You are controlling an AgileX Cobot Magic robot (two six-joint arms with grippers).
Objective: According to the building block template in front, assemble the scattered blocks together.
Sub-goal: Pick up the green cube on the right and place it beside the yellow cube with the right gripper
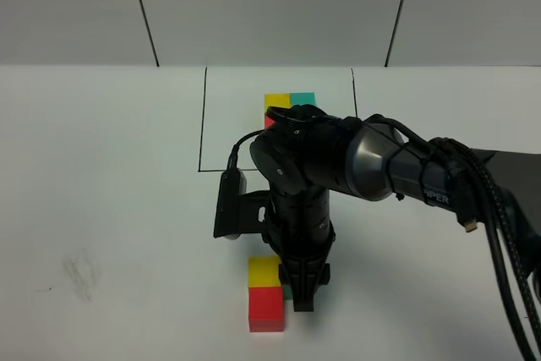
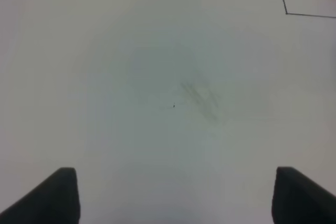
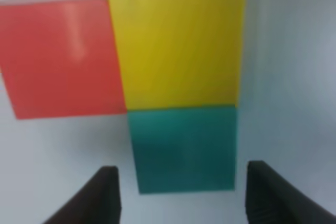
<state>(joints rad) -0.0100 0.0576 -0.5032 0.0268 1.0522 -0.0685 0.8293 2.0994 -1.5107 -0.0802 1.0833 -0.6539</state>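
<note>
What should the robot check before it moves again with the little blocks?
1. Yellow block touches red block: ok.
2. Teal block sits against the yellow one: ok.
3. Shape matches the template: cannot tell, the arm hides most of it.
4. Right end effector open, fingers either side of the teal block and clear of it: ok.
5. Left end effector open, nothing held, over bare table: ok.
</note>
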